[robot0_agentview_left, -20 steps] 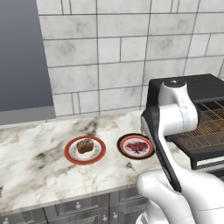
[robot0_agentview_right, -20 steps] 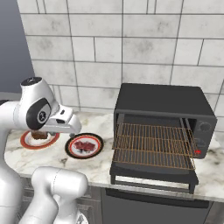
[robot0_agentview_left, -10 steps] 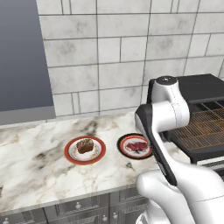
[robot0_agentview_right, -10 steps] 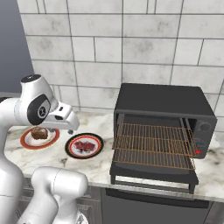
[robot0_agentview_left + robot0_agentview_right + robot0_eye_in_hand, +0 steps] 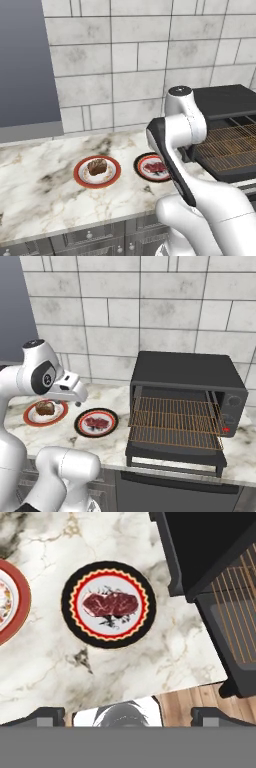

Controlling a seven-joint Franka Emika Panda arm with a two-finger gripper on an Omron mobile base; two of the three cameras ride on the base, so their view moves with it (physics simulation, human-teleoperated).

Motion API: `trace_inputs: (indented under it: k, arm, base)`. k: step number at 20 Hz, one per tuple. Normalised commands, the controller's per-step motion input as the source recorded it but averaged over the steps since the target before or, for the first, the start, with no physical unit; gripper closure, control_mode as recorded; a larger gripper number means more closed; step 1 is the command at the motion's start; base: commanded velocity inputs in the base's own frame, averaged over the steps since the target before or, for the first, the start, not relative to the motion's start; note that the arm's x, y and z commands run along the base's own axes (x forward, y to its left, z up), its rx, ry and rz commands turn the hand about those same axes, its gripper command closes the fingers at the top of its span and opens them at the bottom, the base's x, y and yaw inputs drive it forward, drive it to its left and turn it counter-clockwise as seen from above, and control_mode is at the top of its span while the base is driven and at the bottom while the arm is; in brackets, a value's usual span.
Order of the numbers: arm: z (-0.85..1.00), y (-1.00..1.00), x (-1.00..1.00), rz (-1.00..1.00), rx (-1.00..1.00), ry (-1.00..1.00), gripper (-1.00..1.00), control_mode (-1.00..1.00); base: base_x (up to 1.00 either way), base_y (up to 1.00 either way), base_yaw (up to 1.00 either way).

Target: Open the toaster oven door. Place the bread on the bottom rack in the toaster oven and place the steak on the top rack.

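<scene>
The arm swings left. Now the gripper (image 5: 77, 401) hangs above the steak (image 5: 110, 605).

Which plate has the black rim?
The plate with the steak on it, the one nearer the toaster oven. The other plate, under the bread, has a red rim.

Bare worktop (image 5: 117, 443) lies near the steak (image 5: 110, 605) plate; the lowered toaster oven door (image 5: 175, 453) blocks the right side.
</scene>
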Motion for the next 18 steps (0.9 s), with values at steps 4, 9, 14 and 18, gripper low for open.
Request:
trace_inputs:
  k: [4,9,14,18]
  arm:
    - [-0.05,0.13,0.11,-0.02,0.0,0.0,-1.0,-1.0]
    - [-0.13,0.06,0.14,-0.01,0.02,0.0,-1.0,-1.0]
    - [-0.29,0.0,0.23,-0.05,0.06,0.0,-1.0,-1.0]
    - [-0.33,0.02,0.26,-0.2,0.12,-0.01,-1.0,-1.0]
  base:
    - [0.0,0.0,0.0]
    - [0.0,0.0,0.0]
    - [0.0,0.0,0.0]
    - [0.0,0.0,0.0]
